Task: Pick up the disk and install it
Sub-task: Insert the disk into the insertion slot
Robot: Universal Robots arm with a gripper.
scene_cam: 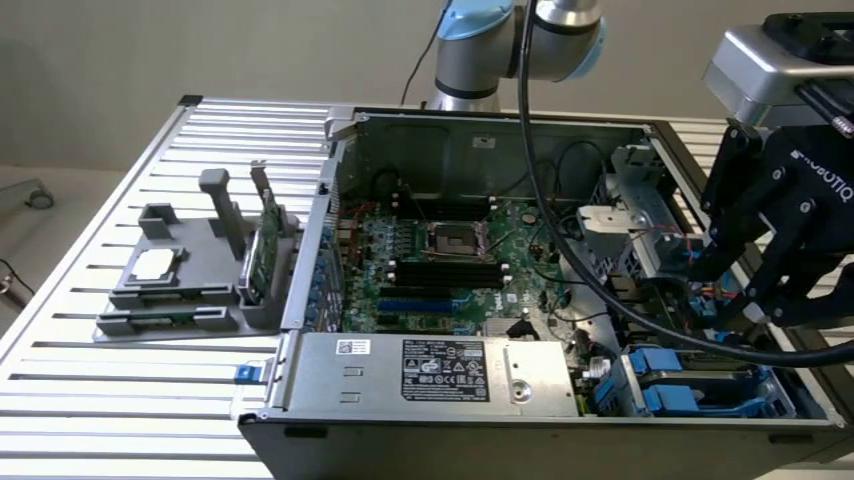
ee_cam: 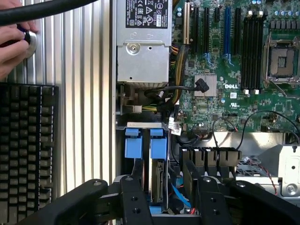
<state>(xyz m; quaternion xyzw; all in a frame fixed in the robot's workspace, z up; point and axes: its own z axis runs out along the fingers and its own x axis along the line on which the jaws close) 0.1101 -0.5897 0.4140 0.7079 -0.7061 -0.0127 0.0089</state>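
Pincer (ee_cam: 163,177) open, fingers spread, over drive bay of computer case (scene_cam: 441,150). Disk (ee_cam: 160,186) on edge between fingers, blue rails alongside.

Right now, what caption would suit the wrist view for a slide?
Gripper poised over the blue-railed disk in the open computer case.

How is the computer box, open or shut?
Open. The computer box has no cover on top, so its green motherboard shows inside.
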